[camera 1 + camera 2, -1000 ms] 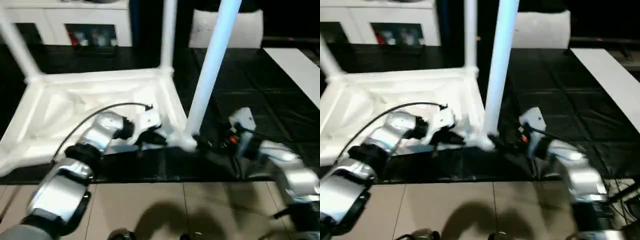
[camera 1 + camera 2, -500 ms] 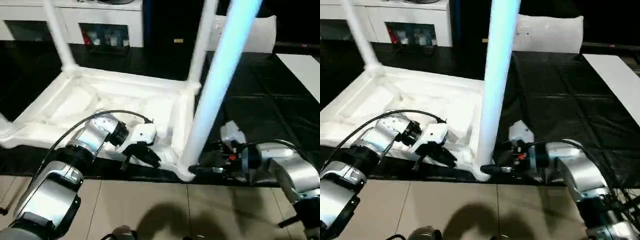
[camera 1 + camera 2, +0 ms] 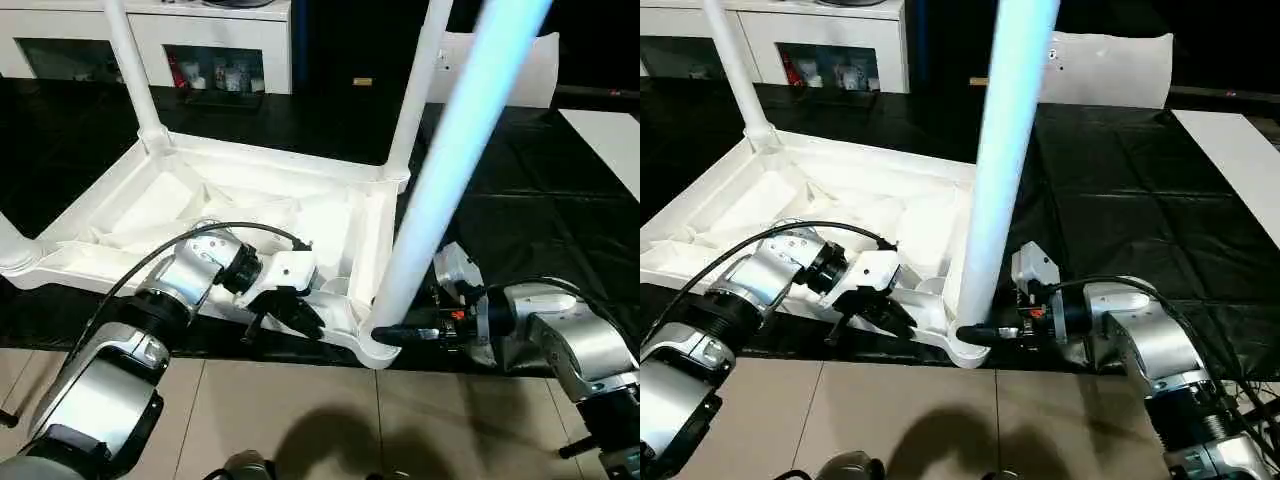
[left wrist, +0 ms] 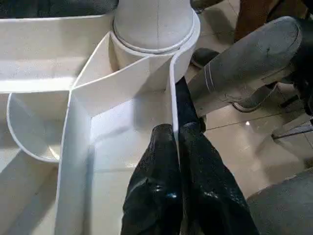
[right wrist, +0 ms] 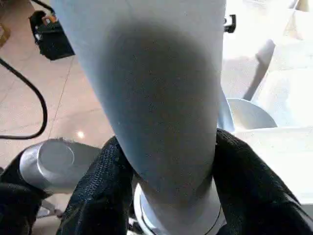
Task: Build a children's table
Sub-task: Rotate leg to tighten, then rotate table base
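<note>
The tabletop [image 3: 250, 215] lies upside down on a black mat [image 3: 520, 220], ribbed underside up, its near edge just beside the tiled floor [image 3: 300, 420]. 2 legs [image 3: 130, 75] rise from its far corner sockets, and another socket shows at picture left.

The near-right corner socket [image 3: 372, 345] carries a leg [image 3: 450, 170] that leans up and to the right out of the head views.

My left pincer [image 3: 290, 315] reaches in over the near rim, just left of that socket. In the left wrist view its fingers [image 4: 161, 196] are pressed together on a thin upright wall [image 4: 172, 98] of the tabletop, the wall that runs into the socket; 1 finger lies on each side of it, so the pincer is clamped narrow on the tabletop.

My right pincer [image 3: 985, 333] comes in level from the right, at the foot of the leaning leg. In the right wrist view its fingers [image 5: 105, 191] stand on either side of the leg, touching it just above the socket collar; the pincer is about half wide and grips the leg.

The 2 pincers are near each other, with the corner socket between them. A white board [image 3: 610, 140] lies on the mat well apart, at far right.
</note>
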